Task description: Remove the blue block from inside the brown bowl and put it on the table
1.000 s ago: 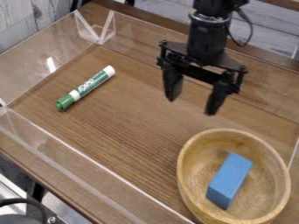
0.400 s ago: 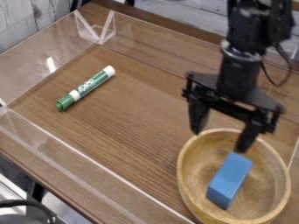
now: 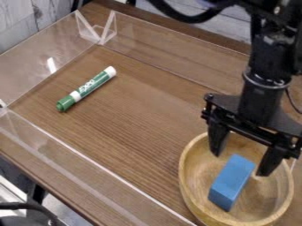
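Light tan wood, thick-rimmed and round, the brown bowl (image 3: pixel 195 181) sits at the lower right of the table (image 3: pixel 141 115), a dark brown wood-grain top bordered by low clear acrylic walls (image 3: pixel 48 62). Inside the bowl lies the blue block (image 3: pixel 234 181) — a small plain brick with soft edges, lying on the bowl's floor, about at its middle. Directly above the bowl hangs the black gripper (image 3: pixel 249 148), pointing straight down, its two fingers spread wide apart and holding nothing — their tips reach down within the bowl's rim, one on either side of the block's upper end; contact cannot be told. Well to the left of the bowl, a green-and-white marker (image 3: pixel 86 88) lies aslant on the bare wood.
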`<state>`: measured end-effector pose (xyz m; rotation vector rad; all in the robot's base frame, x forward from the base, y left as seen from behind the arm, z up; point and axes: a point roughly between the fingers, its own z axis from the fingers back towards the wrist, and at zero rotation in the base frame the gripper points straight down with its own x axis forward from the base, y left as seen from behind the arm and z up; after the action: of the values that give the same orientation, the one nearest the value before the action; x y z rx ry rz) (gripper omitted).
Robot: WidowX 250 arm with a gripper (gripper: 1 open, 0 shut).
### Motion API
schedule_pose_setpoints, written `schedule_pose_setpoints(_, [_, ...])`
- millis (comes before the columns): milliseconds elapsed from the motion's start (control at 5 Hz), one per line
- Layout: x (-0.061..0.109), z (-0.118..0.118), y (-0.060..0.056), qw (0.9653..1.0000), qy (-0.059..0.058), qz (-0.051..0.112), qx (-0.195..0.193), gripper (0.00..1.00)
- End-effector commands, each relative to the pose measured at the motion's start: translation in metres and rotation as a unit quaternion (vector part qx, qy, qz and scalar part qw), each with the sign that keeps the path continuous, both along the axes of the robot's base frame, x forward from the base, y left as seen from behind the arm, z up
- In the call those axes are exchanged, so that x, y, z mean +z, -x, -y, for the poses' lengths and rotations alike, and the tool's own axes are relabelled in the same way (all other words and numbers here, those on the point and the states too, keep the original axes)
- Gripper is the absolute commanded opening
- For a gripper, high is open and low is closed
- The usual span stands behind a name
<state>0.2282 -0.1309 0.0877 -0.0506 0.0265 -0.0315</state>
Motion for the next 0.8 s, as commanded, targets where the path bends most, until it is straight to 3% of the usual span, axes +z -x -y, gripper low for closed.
schedule_pose_setpoints(0, [0.001, 0.006, -0.002, 0.9999, 0.008, 0.012, -0.002, 1.0])
schedule_pose_setpoints(600, [-0.017, 0.013, -0.003, 0.9994, 0.011, 0.033, -0.004, 1.0])
